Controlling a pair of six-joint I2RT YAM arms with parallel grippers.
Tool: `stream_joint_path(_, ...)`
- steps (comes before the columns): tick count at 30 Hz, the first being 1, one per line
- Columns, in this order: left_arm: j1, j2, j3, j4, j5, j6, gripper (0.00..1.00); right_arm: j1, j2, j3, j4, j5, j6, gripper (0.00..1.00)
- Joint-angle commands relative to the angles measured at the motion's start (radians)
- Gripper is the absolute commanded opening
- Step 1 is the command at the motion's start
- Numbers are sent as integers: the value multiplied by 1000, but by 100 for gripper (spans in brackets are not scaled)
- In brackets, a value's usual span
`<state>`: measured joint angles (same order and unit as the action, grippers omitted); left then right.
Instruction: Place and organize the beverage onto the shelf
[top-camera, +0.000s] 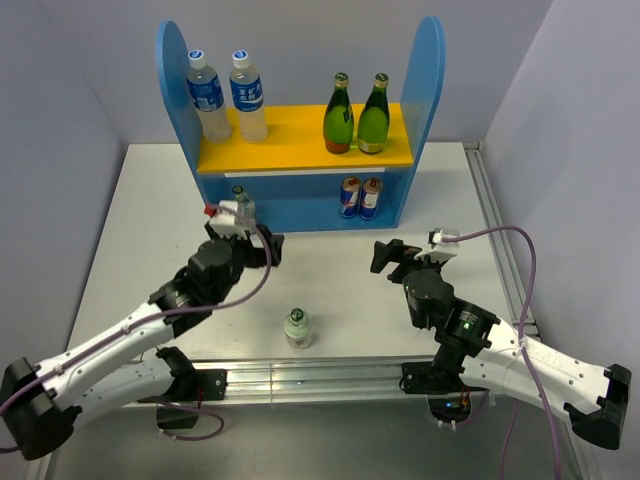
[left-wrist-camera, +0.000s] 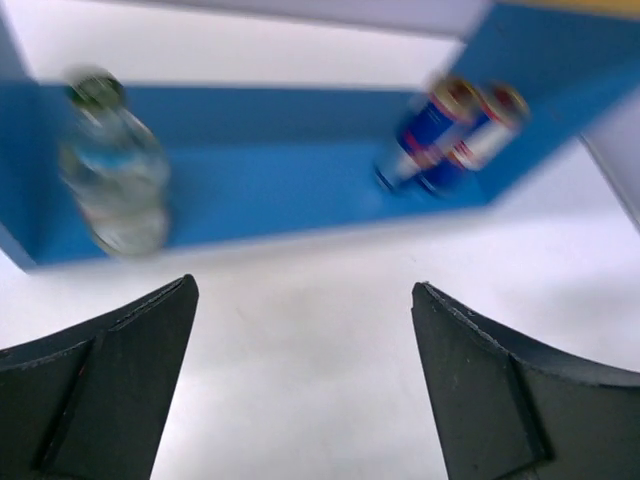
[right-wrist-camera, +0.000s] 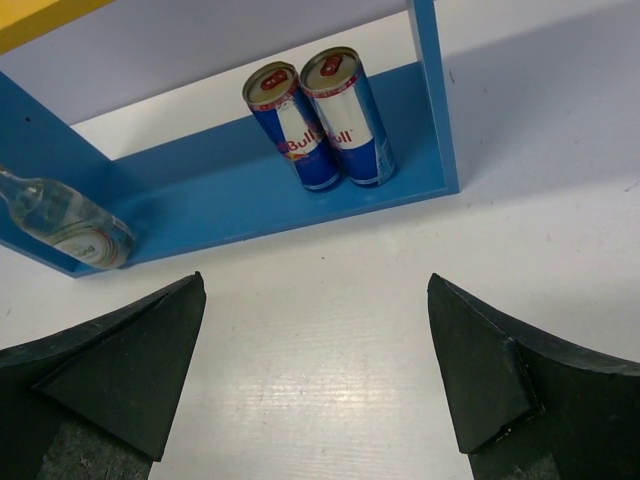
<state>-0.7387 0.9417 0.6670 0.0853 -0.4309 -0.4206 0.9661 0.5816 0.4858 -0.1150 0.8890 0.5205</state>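
Gaping empty, left gripper (left-wrist-camera: 305, 385) and right gripper (right-wrist-camera: 315, 375) show matte black wedge fingers (right-wrist-camera: 120, 370) facing the smooth blue round-topped shelf (top-camera: 429, 80).

shelf (top-camera: 428, 80): blue, yellow board, upright | small bottle (top-camera: 297, 327): upright, off shelf

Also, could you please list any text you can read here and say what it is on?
"Bull": left can, on the shelf's lower tier.
"Bull": right can beside it.
Water bottles' labels: too small to read.
Green bottles' labels: too small.
Clear bottle's label: blurred.
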Motion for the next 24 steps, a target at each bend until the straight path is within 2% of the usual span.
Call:
stream_joint_path(1, -135, -133, -56, -71, 17, -86, 94, -1, -8, 28, -12, 4, 23, 98)
stream_joint_path(4, -232, -234, -89, -110, 44, -98, 94, 0, -8, 19, -12, 5, 30, 98)
stream_joint_path(7, -266, -288, -116, -121, 142, -109, 94, -1, -3, 16, -11, 5, 38, 98)
stream_joint_path(9, -295, -294, -141, -127, 152, -115, 91, -1, -2, 17, -17, 5, 39, 98)
stream_joint_path(14, -379, -276, -211, -94, 95, -164, 88, 0, -12, 17, -31, 11, 36, 98)
stream_joint_path(20, -582, -227, -242, -55, -96, -211, 88, -1, -46, 5, -51, 19, 42, 98)
stream_joint_path(24, -715, -140, -225, -47, -199, -228, 88, -1, -54, 0, -60, 24, 52, 98)
